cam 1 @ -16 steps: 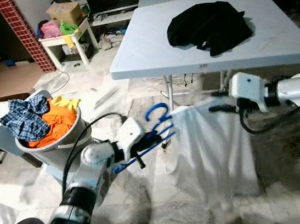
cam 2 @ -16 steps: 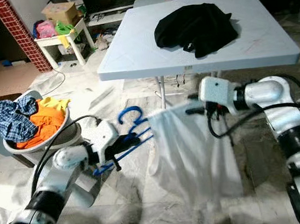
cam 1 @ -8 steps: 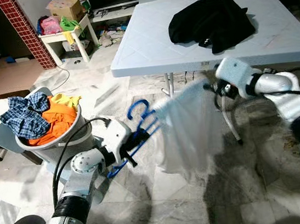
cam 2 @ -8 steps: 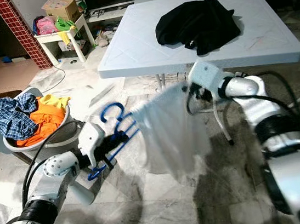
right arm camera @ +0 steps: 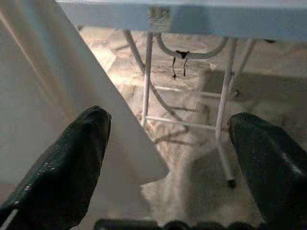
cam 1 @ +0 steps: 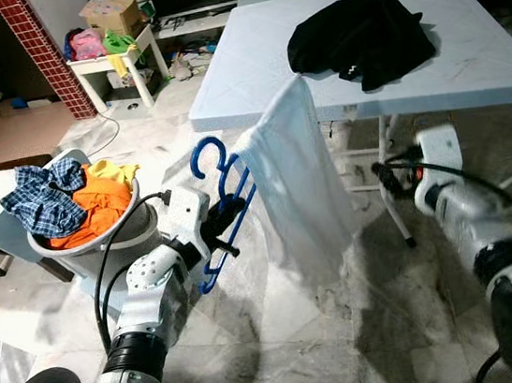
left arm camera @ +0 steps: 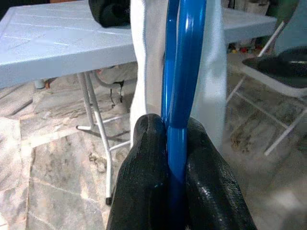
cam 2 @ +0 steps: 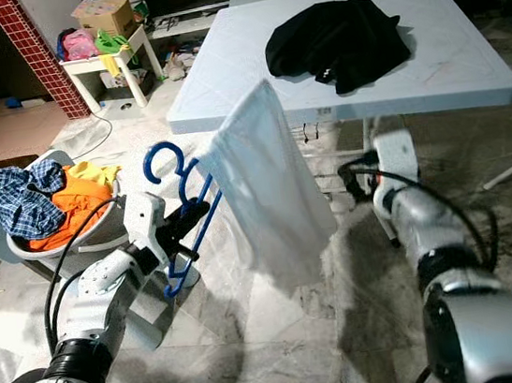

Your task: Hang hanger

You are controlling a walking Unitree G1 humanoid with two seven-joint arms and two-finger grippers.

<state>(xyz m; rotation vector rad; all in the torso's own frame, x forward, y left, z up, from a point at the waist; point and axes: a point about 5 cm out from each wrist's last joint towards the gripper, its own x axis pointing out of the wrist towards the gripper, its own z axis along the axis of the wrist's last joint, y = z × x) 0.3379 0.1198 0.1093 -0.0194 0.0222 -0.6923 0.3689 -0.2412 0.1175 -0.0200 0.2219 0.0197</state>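
Where cloth [cam 1: 297, 181] drapes, hanger [cam 1: 223, 205] half-hidden

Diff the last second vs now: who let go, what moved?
The right hand let go of the white cloth and pulled back, open, below the table. The left hand, shut on the blue hanger, tilted it upright, so the cloth hangs from it alone. Black garment and laundry basket unchanged.

— Any writing you can read here?
— None. A small label [right arm camera: 159, 18] sits on the front edge of the table [cam 1: 468, 79], but its print is too blurred to make out
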